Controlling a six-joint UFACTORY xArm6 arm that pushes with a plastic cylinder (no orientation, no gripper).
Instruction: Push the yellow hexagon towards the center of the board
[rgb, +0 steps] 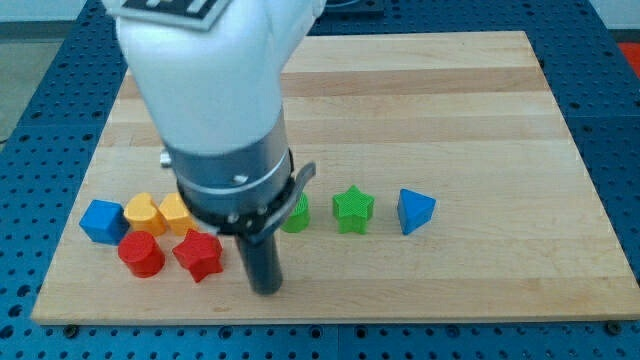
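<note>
Now, tip (265, 288): a bare rod, nothing held.
Yellow hexagon (177, 213): up-left of it, half hidden by the arm.
Push: none right now.

White arm with a dark rod

A glossy white casing (205, 70) (black marking near its top) meets a dark grey collar (235, 185) with a thin light ring and a small grey tab; a black rod (262, 262) follows.

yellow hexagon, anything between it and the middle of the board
No block visibly does. The yellow hexagon, partly hidden by the arm, sits beside the yellow heart; my tip is below and right of it, beside the red star.
</note>
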